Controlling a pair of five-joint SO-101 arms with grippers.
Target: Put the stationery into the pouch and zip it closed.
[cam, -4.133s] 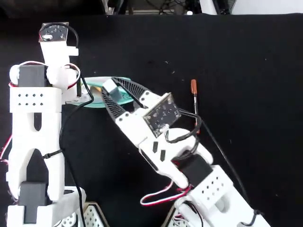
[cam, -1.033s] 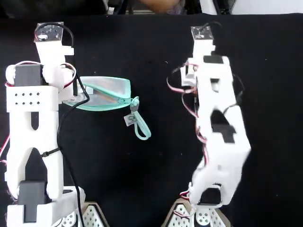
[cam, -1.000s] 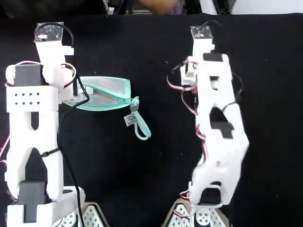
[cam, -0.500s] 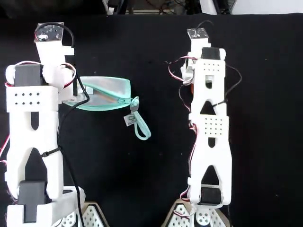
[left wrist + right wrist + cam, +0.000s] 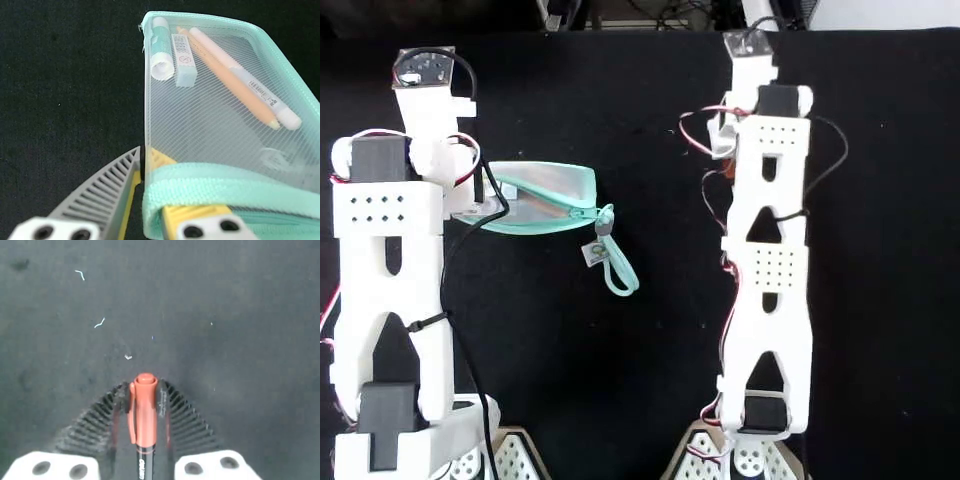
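Note:
A clear pouch (image 5: 545,195) with mint trim lies left of centre in the high view, its zipper strap (image 5: 617,268) trailing toward the front. My left gripper (image 5: 485,205) is at the pouch's left end. In the left wrist view my left gripper (image 5: 145,155) is shut on the mint edge of the pouch (image 5: 215,115). Inside lie a glue stick (image 5: 161,50), an eraser (image 5: 184,60) and two pens (image 5: 227,80). My right arm (image 5: 765,230) stretches toward the table's far side. My right gripper (image 5: 142,390) is shut on a red pen (image 5: 144,415) over the black mat.
The black mat (image 5: 880,200) covers the whole table. Small white specks (image 5: 100,322) lie on it ahead of my right gripper. Both arm bases (image 5: 510,450) stand at the front edge.
My right arm left the pouch, swung right and straightened toward the far side. In the last half second it stretched a little farther. The left arm and pouch stayed still.

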